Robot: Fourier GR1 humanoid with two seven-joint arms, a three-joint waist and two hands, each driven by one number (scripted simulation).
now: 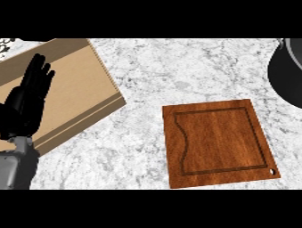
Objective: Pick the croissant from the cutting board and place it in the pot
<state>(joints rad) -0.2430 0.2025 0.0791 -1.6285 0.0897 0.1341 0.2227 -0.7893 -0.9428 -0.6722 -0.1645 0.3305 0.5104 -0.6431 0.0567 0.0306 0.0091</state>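
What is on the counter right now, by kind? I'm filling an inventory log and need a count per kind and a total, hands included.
Wooden cutting board: 1
Dark pot, partly cut off at the right edge: 1
Tan box at the left: 1
Robot hand, the left hand, open, resting with fingers up: 1
Croissant: 0 in view
Total: 4

Brown wooden cutting board [219, 143] lies flat; dark pot [296, 75] at right edge.

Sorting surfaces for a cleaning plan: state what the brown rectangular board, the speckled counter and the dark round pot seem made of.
Brown rectangular board: apparently wood, reddish, visible grain, slight sheen. Speckled counter: looks like grey-white stone, mottled veining. Dark round pot: probably metal, given its paler rim, though uncertain.
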